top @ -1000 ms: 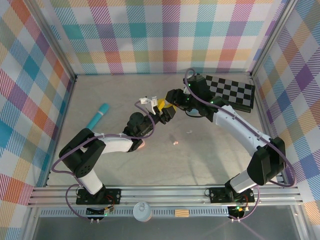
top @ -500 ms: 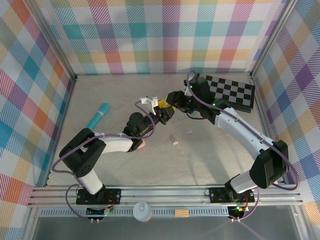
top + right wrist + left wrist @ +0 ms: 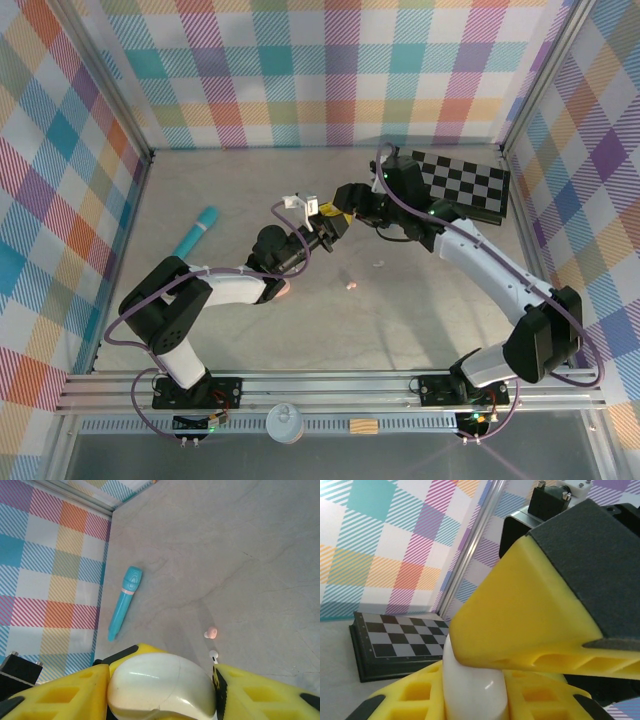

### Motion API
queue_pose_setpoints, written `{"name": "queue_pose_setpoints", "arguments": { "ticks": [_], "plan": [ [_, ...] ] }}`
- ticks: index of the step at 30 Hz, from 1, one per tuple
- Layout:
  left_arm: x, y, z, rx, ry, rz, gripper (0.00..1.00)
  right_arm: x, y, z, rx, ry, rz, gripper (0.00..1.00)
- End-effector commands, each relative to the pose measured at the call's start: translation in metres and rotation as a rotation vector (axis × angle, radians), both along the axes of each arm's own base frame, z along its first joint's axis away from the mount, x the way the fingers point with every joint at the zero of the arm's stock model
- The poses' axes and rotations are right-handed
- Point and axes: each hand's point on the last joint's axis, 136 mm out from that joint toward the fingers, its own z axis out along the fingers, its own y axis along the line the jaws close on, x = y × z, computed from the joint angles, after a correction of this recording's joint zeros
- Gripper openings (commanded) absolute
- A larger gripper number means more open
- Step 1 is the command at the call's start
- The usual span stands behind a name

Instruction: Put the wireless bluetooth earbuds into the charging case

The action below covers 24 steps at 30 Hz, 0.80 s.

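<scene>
The white pebble-shaped charging case (image 3: 160, 682) hangs above the table between both grippers. My left gripper (image 3: 470, 677) is shut on it, its yellow fingers pressing the case (image 3: 474, 695) from left and right. My right gripper (image 3: 161, 692) also has the case between its fingers, and both pads lie against its sides. In the top view the two grippers meet nose to nose, left (image 3: 325, 228) and right (image 3: 344, 209). A pink earbud (image 3: 211, 632) and a white earbud (image 3: 213, 655) lie loose on the table below, pink (image 3: 351, 286) nearer than white (image 3: 379, 264).
A long teal tube (image 3: 196, 231) lies at the left of the table. A black-and-white checkerboard plate (image 3: 465, 182) sits at the back right. Something pink (image 3: 285, 290) peeks out under my left forearm. Plaid walls close in three sides.
My left gripper has closed onto the case that the right gripper holds. The right arm's elbow has drifted slightly to the right. The earbuds have not moved.
</scene>
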Motion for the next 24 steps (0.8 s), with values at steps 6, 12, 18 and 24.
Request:
{"name": "queue_pose_setpoints", "arguments": {
  "ticks": [6, 12, 18, 24],
  "plan": [
    [-0.013, 0.007, 0.010, 0.017, -0.079, -0.064, 0.15, -0.003, -0.004, 0.031, 0.024, -0.131, 0.019, 0.65],
    [-0.037, 0.007, 0.018, 0.069, -0.165, -0.198, 0.14, -0.010, -0.022, 0.048, -0.088, -0.268, 0.063, 0.73],
    [-0.062, 0.013, 0.022, 0.139, -0.217, -0.349, 0.14, -0.055, -0.027, 0.067, -0.171, -0.587, 0.370, 0.68],
    [-0.087, 0.016, 0.035, 0.160, -0.235, -0.524, 0.14, -0.126, -0.020, 0.073, -0.165, -0.761, 0.779, 0.67]
  ]
}}
